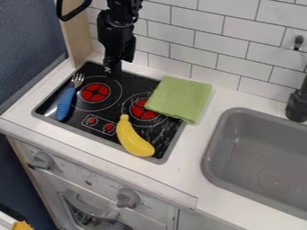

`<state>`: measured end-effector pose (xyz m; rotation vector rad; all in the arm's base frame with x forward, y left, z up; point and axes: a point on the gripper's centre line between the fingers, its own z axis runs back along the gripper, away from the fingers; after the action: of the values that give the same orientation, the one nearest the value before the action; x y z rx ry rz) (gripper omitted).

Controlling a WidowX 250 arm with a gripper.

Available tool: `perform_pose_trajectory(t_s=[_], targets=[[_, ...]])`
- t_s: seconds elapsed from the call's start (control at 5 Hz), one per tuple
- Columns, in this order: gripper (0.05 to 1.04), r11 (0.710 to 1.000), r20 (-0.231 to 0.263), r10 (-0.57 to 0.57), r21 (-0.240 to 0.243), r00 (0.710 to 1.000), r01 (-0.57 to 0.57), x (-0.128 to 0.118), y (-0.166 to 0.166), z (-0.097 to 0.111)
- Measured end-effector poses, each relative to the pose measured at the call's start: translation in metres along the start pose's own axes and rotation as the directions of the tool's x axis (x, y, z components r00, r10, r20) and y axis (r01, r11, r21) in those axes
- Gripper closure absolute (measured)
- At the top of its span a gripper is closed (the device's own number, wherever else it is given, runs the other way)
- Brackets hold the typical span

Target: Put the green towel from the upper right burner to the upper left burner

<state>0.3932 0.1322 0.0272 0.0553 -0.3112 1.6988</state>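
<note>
This is a toy kitchen, as shown by the small stovetop (105, 117) with red burners left of centre, the grey sink (231, 148) at right, and the knobbed oven front (81, 197) at lower left.

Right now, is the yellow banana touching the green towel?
Apart. The camera view shows red burner and black stovetop between the banana and the nearest edge of the towel.

A yellow banana (135, 141) lies at seven o'clock in the view, stem toward eleven; a blue-handled fork (67, 99) at nine, tines between twelve and one. A gray sink (264, 148) sits at four, a dark faucet (298, 104) at three, white tiles (193, 50) at one.
</note>
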Motion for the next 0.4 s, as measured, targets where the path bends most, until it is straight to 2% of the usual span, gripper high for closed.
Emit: perform_pose_trajectory(t_s=[0.2,0.4], targets=[[0.083,0.999,-0.009,-0.010,0.046,1.000,0.010,-0.005,0.008,-0.017],[0.083,0.997,-0.026,-0.067,0.043,0.997,0.068,-0.017,0.008,-0.018]])
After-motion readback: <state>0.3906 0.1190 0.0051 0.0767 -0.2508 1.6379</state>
